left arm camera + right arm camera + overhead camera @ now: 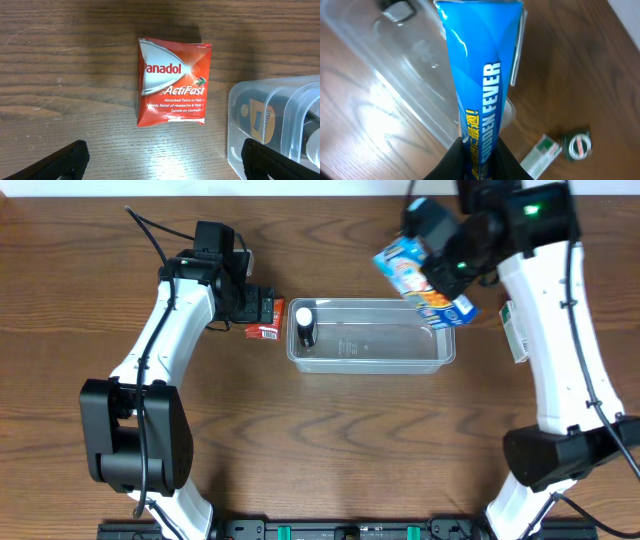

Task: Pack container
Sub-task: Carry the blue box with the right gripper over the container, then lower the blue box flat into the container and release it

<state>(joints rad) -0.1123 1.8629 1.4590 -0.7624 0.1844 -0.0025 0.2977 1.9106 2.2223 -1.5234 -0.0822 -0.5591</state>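
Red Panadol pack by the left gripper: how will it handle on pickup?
The Panadol ActiFast pack looks flat with creased edges, so probably light and may buckle under a hard pinch. It lies flat on the table, so it should slide, not roll. Its glossy print may be slippery.

Container (385,342) holds bottle (304,324) at left end; red sachet (263,331) beside it; blue box (402,268) over right end.
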